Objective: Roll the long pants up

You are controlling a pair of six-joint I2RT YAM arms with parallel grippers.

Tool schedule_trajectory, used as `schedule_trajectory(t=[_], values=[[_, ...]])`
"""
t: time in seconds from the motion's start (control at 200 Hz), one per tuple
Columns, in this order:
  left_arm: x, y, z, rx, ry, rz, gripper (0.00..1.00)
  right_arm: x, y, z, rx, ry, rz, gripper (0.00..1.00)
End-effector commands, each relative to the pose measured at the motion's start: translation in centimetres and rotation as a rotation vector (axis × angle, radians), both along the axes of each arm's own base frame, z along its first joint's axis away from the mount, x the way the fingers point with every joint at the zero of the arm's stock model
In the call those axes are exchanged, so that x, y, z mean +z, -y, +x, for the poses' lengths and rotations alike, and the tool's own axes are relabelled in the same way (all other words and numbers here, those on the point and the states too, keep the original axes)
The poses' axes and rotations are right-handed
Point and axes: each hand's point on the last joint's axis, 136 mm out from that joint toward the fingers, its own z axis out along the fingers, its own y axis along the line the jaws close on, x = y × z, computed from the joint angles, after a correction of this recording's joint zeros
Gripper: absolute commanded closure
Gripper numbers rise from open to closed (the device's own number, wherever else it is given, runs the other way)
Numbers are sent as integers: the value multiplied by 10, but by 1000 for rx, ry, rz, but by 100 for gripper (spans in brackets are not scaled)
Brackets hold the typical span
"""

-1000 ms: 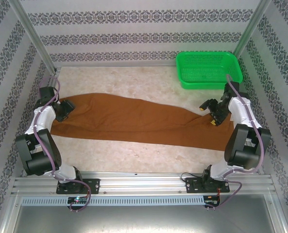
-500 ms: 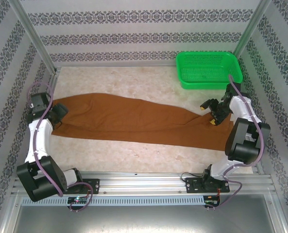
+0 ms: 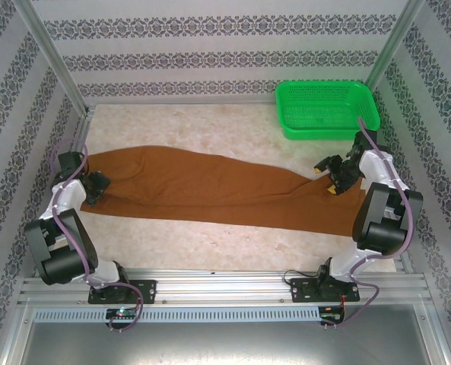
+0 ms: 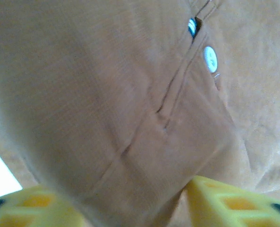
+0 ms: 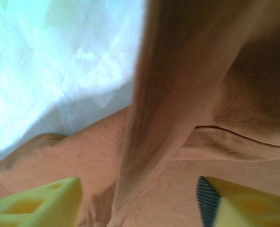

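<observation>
The long pants (image 3: 210,186) lie stretched flat across the table, rust-brown, waist end at the left and leg end at the right. My left gripper (image 3: 96,186) is at the waist end, its yellow fingers (image 4: 234,203) half open around a raised fold of the pants (image 4: 106,118). A white button (image 4: 209,59) shows beside a seam. My right gripper (image 3: 330,176) is at the far corner of the leg end. It is open around a ridge of cloth (image 5: 177,94) that rises between its fingers (image 5: 40,203), near a hem seam.
A green plastic basket (image 3: 328,110) stands at the back right, just beyond the right gripper. Patterned walls and metal posts close in the table on three sides. Bare marble tabletop (image 3: 210,129) lies behind and in front of the pants.
My left gripper swung out to the left and then a little nearer, while the waist end stayed about where it was. The right gripper barely moved.
</observation>
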Motion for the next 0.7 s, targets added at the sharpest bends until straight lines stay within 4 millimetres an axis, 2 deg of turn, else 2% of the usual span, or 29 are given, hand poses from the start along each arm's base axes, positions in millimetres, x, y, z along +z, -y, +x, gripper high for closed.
schedule_trajectory(t=[0.0,0.035,0.1,0.25,0.4,0.515,0.694], values=[[17,-11,26,-17,79,21,67,0,5,2,-4,18,3,82],[19,-11,29,-18,86,16,79,-1,7,4,-10,15,3,100],[27,-12,31,-7,112,23,100,0,14,6,-30,15,0,100],[51,-15,39,6,188,39,100,15,29,17,-72,57,-5,100],[76,-19,44,25,236,61,100,35,32,31,-72,100,-3,100],[97,-23,52,42,288,74,100,58,37,44,-83,158,-13,100],[117,-31,76,50,324,65,100,97,42,61,-83,236,-34,100]])
